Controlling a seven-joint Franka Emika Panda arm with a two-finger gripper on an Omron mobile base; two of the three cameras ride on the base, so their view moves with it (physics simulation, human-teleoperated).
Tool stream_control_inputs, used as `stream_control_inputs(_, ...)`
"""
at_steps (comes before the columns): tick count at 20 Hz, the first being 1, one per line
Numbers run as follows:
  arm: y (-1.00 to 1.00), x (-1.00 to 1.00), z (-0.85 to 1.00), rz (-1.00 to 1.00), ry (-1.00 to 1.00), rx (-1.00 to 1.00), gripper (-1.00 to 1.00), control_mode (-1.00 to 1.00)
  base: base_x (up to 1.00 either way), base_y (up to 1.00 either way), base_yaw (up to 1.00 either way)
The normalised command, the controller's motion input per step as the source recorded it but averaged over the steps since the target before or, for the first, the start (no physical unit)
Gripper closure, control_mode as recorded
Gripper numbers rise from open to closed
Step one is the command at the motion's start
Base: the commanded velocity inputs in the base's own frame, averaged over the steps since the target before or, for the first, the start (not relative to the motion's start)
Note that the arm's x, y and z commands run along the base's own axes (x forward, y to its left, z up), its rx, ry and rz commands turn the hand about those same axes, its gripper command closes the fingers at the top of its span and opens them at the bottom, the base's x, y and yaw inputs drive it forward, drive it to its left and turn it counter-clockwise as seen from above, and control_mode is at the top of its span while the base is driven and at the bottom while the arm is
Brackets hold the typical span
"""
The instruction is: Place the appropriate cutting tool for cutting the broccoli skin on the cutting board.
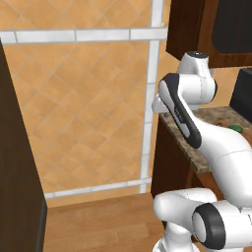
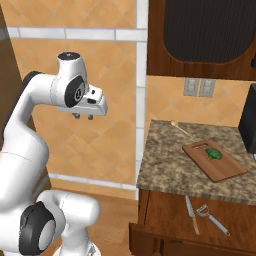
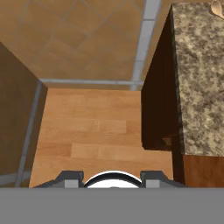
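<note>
Tool (image 2: 83, 116) hangs high over wood floor (image 3: 87, 131), left of tabletop (image 2: 170, 165), well apart from all items; fingers apart, nothing held. Broccoli (image 2: 214, 154) sits on cutting board (image 2: 220, 170) on tabletop. Knife (image 2: 191, 212) & peeler (image 2: 212, 218) lie in open drawer below. Wooden spoon (image 2: 181, 128) near back of tabletop.

Wood floor (image 3: 96, 131), stone countertop (image 3: 199, 78), perhaps spoon (image 3: 216, 8)
</note>
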Motion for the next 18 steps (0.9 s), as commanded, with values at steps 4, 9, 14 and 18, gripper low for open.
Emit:
stream_control_inputs(4,-0.29,-0.04,-0.04,0.00,0.00,0.00,-1.00,-1.00,0.00,0.00,0.00)
stream_control_inputs(9,-0.89,-0.52,-0.22,0.00,-0.13,0.00,-1.00,-1.00,0.00,0.00,0.00)
stream_control_inputs(14,-1.00,-0.79,-0.38,-0.07,-0.05,0.05,-1.00,-1.00,0.00,0.00,0.00)
stream_control_inputs(18,-1.00,-0.65,-0.53,-0.10,0.04,0.08,-1.00,-1.00,0.00,0.00,0.00)
